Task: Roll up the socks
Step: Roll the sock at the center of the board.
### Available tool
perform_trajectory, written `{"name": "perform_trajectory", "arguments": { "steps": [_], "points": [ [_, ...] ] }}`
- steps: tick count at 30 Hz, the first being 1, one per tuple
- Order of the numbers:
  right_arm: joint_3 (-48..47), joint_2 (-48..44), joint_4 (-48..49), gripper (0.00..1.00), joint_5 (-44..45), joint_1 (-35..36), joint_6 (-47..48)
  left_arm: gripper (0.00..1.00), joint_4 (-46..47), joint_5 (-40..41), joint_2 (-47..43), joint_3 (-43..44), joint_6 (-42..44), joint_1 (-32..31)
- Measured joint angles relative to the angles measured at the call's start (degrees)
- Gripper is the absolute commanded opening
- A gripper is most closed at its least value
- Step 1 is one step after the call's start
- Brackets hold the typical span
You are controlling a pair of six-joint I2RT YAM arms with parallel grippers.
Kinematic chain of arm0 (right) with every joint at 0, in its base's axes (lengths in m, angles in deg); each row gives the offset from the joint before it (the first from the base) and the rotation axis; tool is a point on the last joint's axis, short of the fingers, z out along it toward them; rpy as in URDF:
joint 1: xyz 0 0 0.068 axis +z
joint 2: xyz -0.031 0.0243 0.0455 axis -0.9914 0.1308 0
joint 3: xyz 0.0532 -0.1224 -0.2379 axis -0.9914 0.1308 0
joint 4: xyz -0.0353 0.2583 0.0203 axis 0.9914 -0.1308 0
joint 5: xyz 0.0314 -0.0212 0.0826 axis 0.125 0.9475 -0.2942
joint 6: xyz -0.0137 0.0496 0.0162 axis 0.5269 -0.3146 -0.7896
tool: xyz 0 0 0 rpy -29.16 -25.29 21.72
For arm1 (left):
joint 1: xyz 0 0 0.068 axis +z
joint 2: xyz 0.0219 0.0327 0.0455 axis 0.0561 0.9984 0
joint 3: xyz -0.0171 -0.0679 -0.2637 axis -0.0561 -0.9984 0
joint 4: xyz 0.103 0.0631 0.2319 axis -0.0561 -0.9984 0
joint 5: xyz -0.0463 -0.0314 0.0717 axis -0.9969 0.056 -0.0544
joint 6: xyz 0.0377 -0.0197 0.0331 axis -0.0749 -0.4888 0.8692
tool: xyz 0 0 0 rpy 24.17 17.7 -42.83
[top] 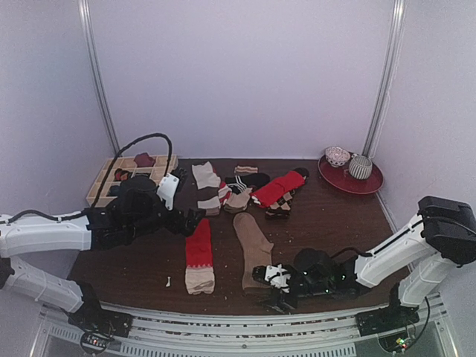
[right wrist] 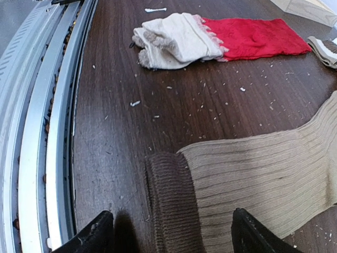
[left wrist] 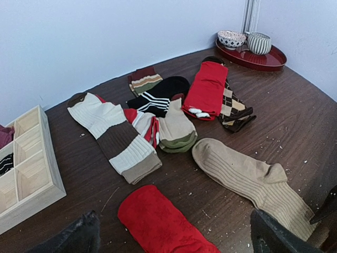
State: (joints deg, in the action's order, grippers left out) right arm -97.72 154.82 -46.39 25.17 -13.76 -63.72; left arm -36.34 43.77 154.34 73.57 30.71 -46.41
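Right wrist view: the right gripper (right wrist: 171,232) has its jaws set wide, one on either side of the dark brown cuff of the tan sock (right wrist: 263,168). Bare bench (right wrist: 121,95) shows in the left gap and the sock's tan body in the right, so nothing is pinched. The tan sock lies flat near the bench's front edge. The red sock (right wrist: 253,37) lies alongside it, a little apart, with its cream end bunched at the near side. The left gripper (left wrist: 174,232) hangs over the red end of the red sock, jaws fully spread. They look clear of the fabric, though the angle is too steep to be sure. A heap of other socks (top: 245,190) lies farther back.
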Motion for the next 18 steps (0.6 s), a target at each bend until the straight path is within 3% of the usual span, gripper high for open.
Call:
{"name": "perform_trajectory", "arguments": {
  "steps": [3,6,14,18],
  "points": [
    [-0.5,1.3,-1.3,0.66,-0.8,0.0,-0.3,0.98,-0.5,-0.3,0.0,0.0,0.0,0.0],
    [-1.7,2.2,-2.4,0.46,-1.3,0.0,-1.0,0.98,-0.9,-1.1,0.0,0.0,0.3,0.0],
    [-2.9,2.6,-4.0,0.24,-0.6,-0.6,-8.2,0.90,1.2,-9.8,0.1,-0.5,2.2,0.0],
    [-5.6,2.7,-7.6,0.17,-7.0,-4.0,-15.2,0.89,5.9,-19.1,1.1,-3.2,4.5,-0.7]
  ]
}}
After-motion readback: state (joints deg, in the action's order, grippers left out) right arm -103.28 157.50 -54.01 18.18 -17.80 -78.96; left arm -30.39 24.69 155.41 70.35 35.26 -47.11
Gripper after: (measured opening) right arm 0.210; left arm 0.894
